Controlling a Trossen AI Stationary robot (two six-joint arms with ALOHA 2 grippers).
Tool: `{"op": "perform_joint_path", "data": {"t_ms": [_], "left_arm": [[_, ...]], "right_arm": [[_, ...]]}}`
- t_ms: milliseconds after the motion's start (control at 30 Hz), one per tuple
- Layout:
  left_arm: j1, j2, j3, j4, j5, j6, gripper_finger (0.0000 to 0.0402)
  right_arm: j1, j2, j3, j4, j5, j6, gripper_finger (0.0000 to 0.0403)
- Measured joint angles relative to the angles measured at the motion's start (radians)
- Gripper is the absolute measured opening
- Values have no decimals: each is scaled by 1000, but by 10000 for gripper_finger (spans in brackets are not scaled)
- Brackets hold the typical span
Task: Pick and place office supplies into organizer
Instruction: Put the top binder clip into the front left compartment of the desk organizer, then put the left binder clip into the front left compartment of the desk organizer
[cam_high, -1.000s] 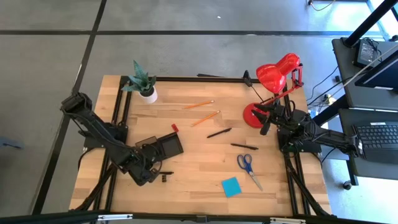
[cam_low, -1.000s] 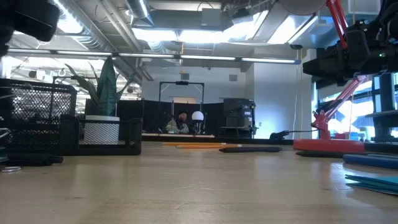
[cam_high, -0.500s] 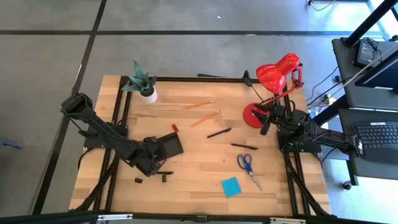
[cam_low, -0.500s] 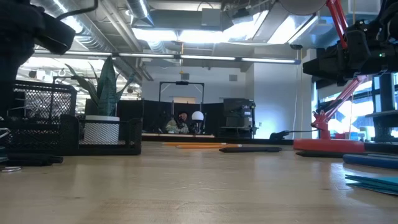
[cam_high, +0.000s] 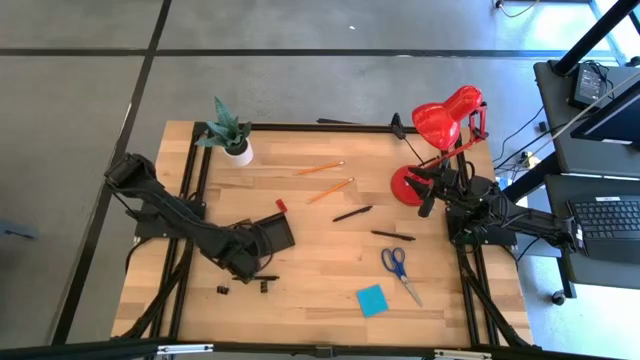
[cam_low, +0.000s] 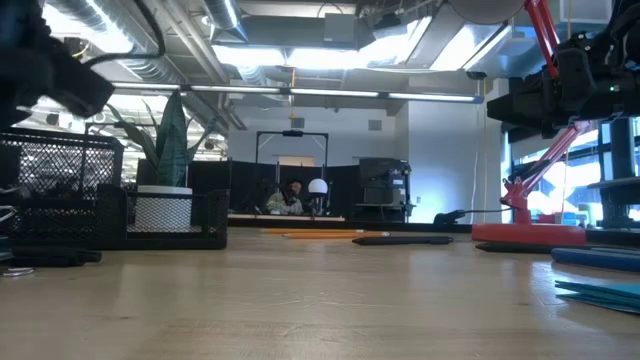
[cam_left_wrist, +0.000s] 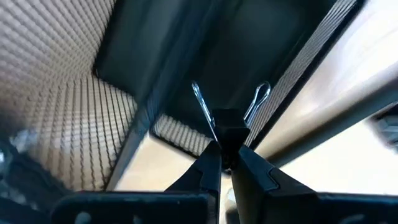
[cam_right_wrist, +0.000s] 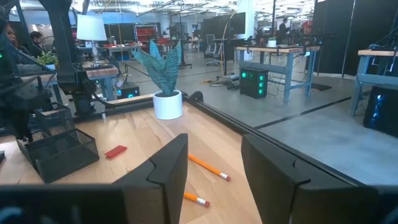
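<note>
Over the organizer (cam_left_wrist: 93, 118) now, left end effector (cam_left_wrist: 227, 163) with binder clip (cam_left_wrist: 229, 121), previously beside it

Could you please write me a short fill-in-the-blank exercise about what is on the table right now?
1. The left gripper is shut on a small black ____, held over the organizer.
2. The blue-handled scissors lie next to the blue ____ pad.
3. Two orange ____ lie between the potted plant and the red lamp.
4. The right gripper waits near the lamp with its fingers ____.

Missing words: clip; sticky-note; pencils; open
</note>
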Motion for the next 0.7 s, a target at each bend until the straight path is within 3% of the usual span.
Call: {"op": "perform_joint_path", "data": {"t_ms": [367, 700], "left_arm": [[1, 0, -1, 8, 27, -34, 20], [1, -1, -1, 9, 27, -52, 53]], "right_arm": [[0, 0, 0, -1, 0, 0, 154], [0, 0, 0, 0, 0, 0, 154]]}}
